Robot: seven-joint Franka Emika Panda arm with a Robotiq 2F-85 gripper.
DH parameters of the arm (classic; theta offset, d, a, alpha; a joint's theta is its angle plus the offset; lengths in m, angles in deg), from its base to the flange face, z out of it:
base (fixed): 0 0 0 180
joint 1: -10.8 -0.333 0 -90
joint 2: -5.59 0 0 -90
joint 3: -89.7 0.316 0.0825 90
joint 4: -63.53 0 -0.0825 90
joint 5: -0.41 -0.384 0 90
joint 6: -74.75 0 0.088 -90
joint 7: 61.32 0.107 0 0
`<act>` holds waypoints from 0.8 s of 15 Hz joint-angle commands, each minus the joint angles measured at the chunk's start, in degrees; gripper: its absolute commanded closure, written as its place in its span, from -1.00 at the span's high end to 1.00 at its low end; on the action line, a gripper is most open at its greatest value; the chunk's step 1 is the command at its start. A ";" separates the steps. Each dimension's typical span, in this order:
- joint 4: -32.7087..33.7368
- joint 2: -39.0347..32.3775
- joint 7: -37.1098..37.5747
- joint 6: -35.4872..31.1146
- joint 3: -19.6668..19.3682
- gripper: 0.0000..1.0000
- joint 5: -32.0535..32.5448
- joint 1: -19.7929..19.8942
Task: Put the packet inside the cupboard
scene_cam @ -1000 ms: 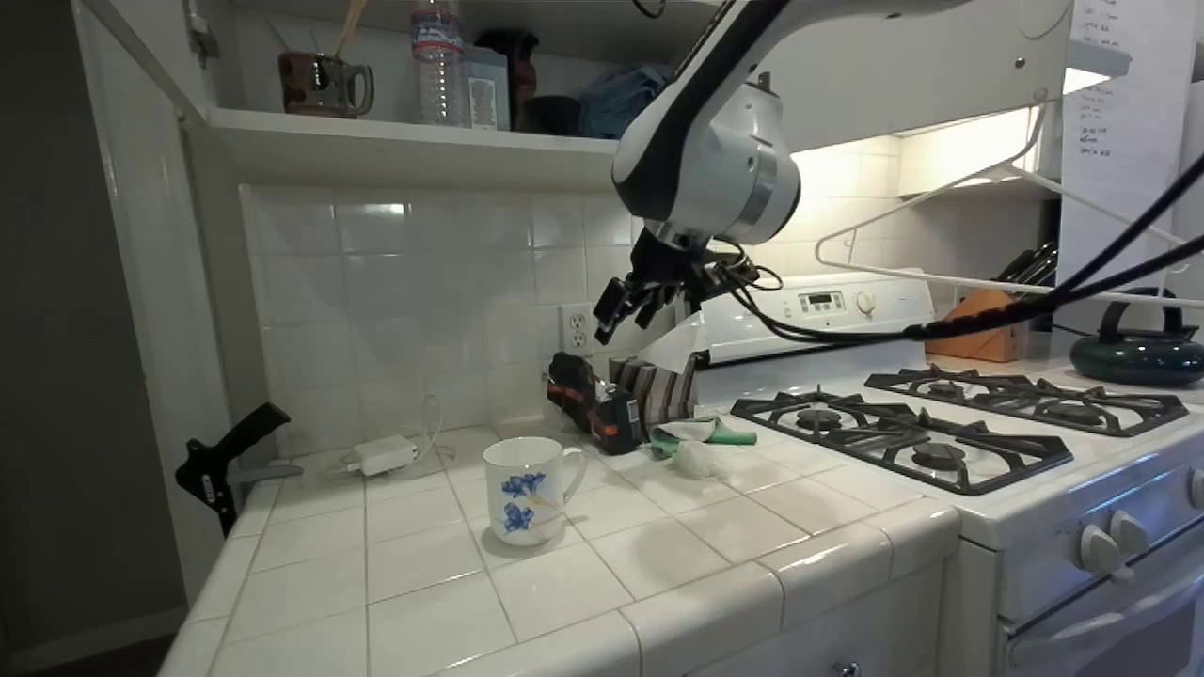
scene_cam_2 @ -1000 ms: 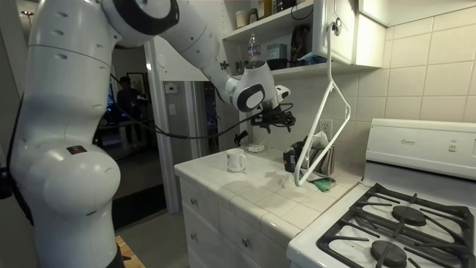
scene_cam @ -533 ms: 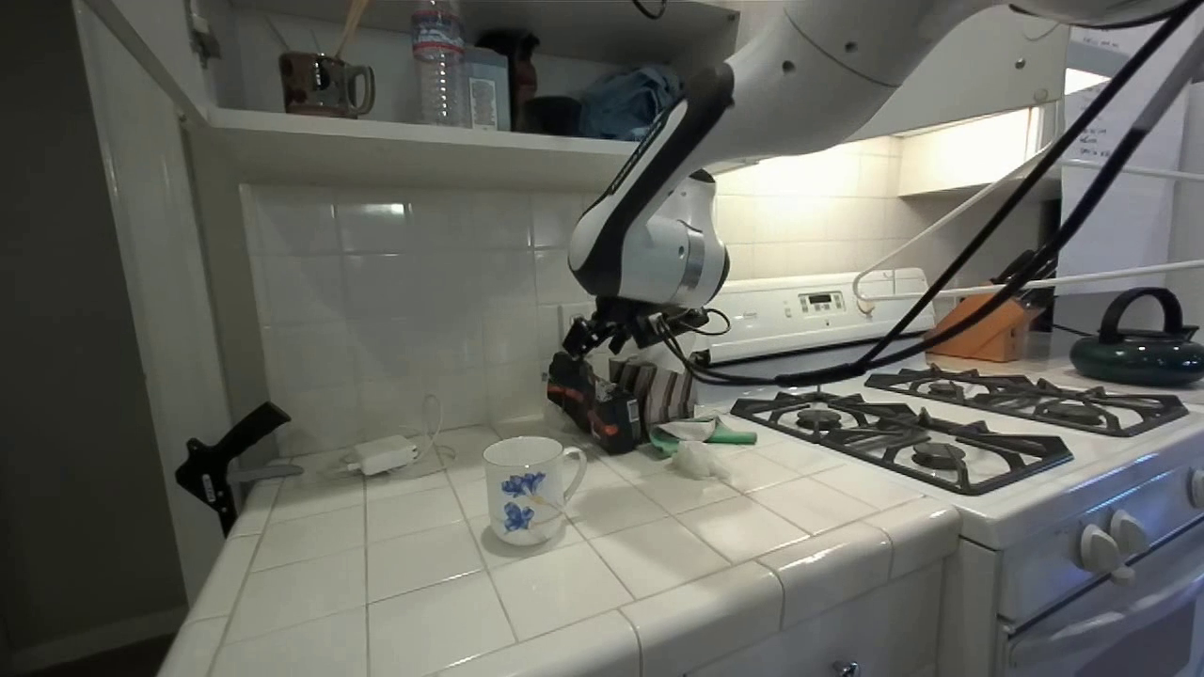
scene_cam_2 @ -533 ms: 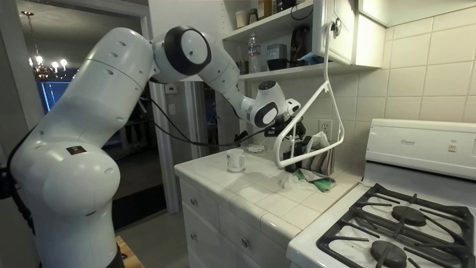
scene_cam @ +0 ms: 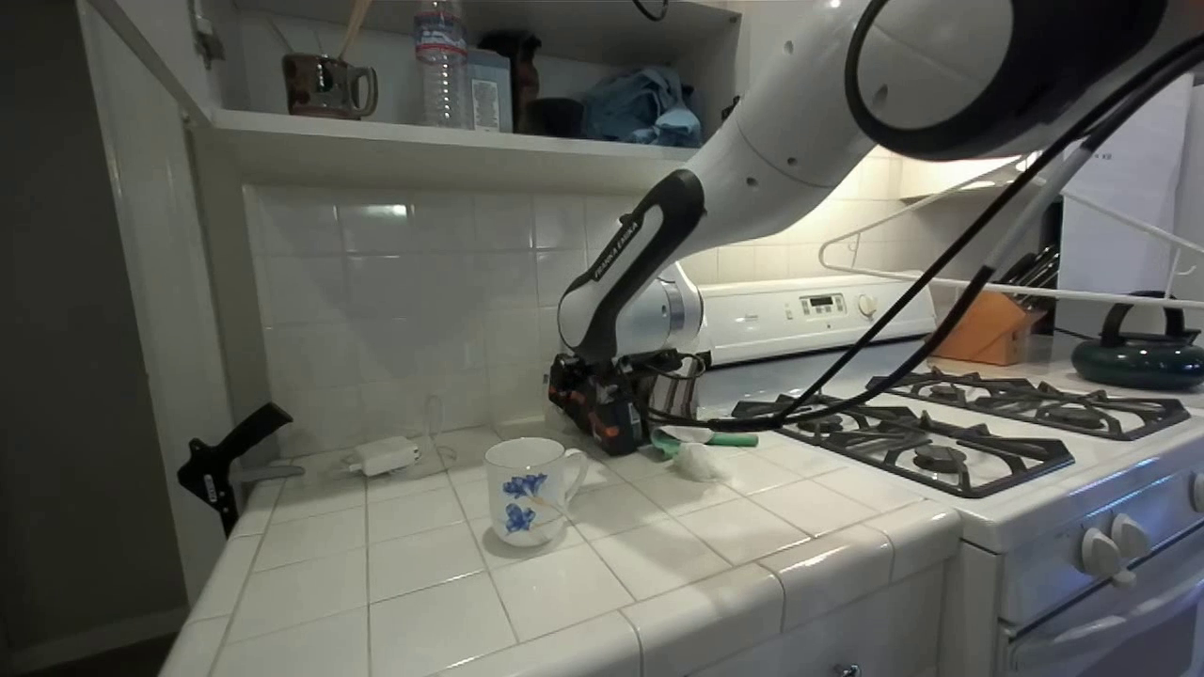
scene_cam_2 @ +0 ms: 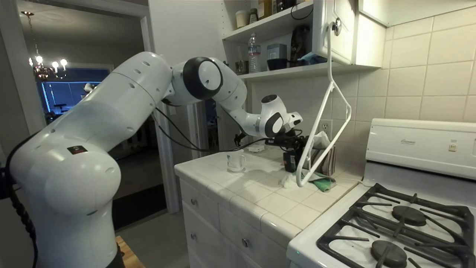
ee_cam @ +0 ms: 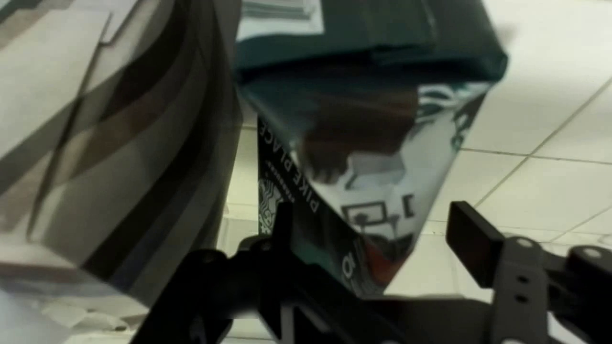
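The packet, a dark crinkly bag with orange marks, stands on the tiled counter by the wall in both exterior views [scene_cam: 616,431] [scene_cam_2: 289,161]. In the wrist view the packet [ee_cam: 363,143] is large, with its tapered end between the fingers. My gripper [ee_cam: 377,234] is open around that end. A gap shows between the packet and the right-hand finger; the left-hand finger overlaps it, and contact there cannot be told. In the exterior views the black gripper [scene_cam_2: 292,144] blends with the packet's top. The white cupboard's shelf board [scene_cam: 451,149] is above, also in an exterior view [scene_cam_2: 301,71].
A brown-and-white striped item [ee_cam: 119,157] stands close beside the packet. A white mug [scene_cam: 529,489] and green cloth [scene_cam_2: 320,182] are on the counter. A white hanger [scene_cam_2: 336,89] hangs from the cupboard knob. The shelf holds a bottle [scene_cam: 440,70], box [scene_cam: 489,89] and blue cloth [scene_cam: 640,105].
The arm has come down and forward from above the counter. My gripper has moved from above the packet to around its top. The packet has stayed in place. The hanger has swung.
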State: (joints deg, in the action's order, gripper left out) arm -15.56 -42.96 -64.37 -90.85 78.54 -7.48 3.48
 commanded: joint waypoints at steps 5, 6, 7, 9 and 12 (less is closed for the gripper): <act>8.20 -4.03 8.80 5.74 0.60 -0.50 5.73 1.44; 7.82 -3.37 8.56 5.89 0.97 -0.66 5.95 1.70; 6.52 -2.19 7.86 5.47 1.66 -0.79 5.94 2.17; 2.74 0.66 6.71 4.05 3.15 -0.98 5.44 3.09; -7.39 7.16 3.74 -2.03 6.44 -1.00 4.53 5.36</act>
State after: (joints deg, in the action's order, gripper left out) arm -11.66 -43.59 -58.41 -87.64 81.07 -3.82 6.28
